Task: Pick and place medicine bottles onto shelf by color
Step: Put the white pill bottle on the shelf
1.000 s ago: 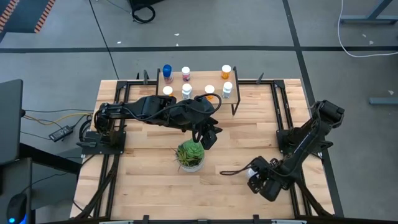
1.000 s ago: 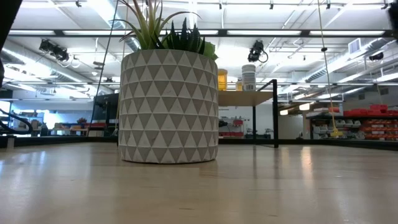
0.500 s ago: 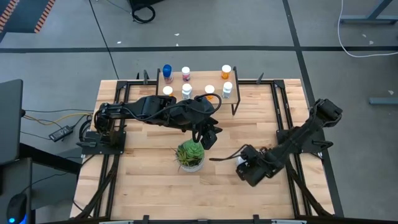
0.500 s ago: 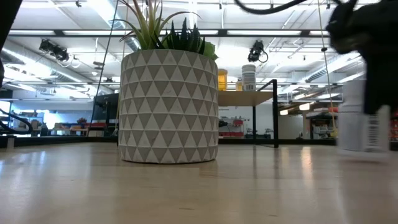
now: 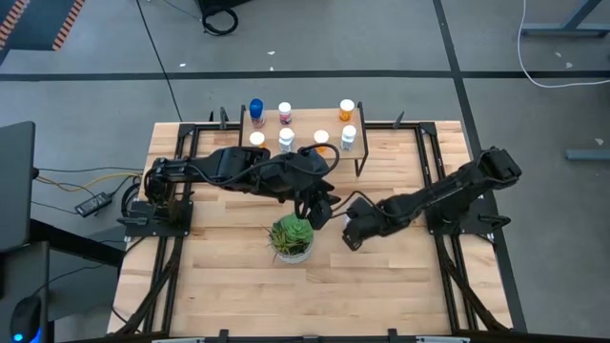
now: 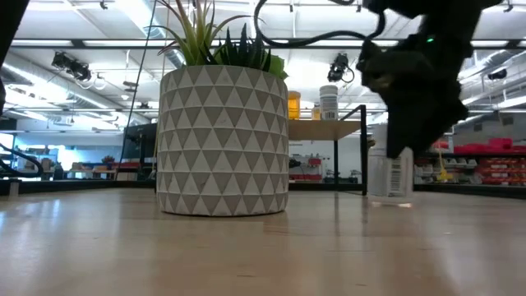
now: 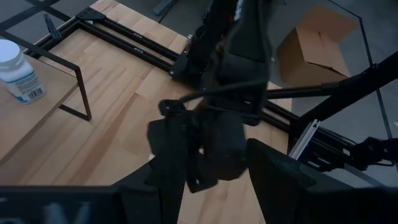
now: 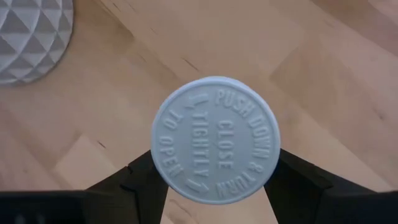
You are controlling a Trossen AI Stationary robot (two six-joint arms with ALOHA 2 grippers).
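From my station, the left gripper (image 5: 322, 211) hangs over the middle of the table (image 5: 229, 286), just beyond the potted plant (image 5: 292, 237); its fingers (image 7: 273, 177) stand apart with nothing between them. On the shelf (image 5: 303, 136) at the table's far edge I count seven medicine bottles: a blue one (image 5: 255, 109) at the left end, a pinkish one (image 5: 284, 112), four white-capped ones in the nearer row, and an orange one (image 5: 346, 110) at the right. To the right of the plant, the right gripper (image 5: 352, 233) pinches a white bottle (image 6: 390, 171) by its sides, upright, its embossed cap (image 8: 216, 138) facing the wrist camera; I cannot tell whether its base touches the tabletop
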